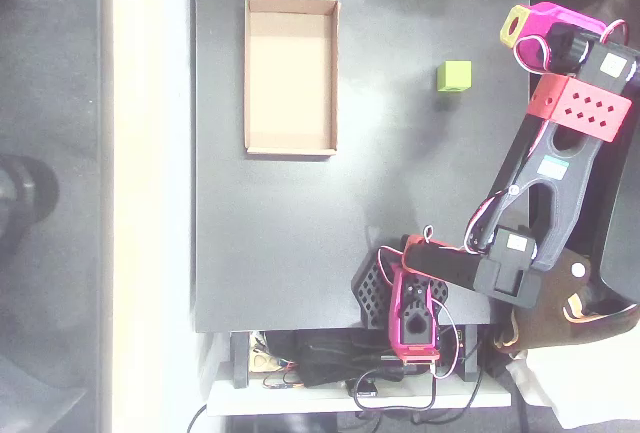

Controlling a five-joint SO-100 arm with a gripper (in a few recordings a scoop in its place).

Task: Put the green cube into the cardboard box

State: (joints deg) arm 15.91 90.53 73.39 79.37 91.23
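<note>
The green cube [454, 75] is a small lime block on the dark table, right of centre toward the far side. The cardboard box [291, 73] is a shallow tan tray with a beige floor, lying lengthwise at the far left of the table, with nothing inside. My magenta gripper [520, 35] hovers at the table's far right edge, its tip with the yellow-green square pointing left. It is a short way right of the cube and not touching it. I hold nothing, and from above I cannot make out how the jaws stand.
The arm's black and red links [560, 143] run down the right side to a magenta and black base [405, 303] at the table's near edge. Cables and a board [330, 368] lie below that edge. A pale strip [150, 193] borders the table's left side.
</note>
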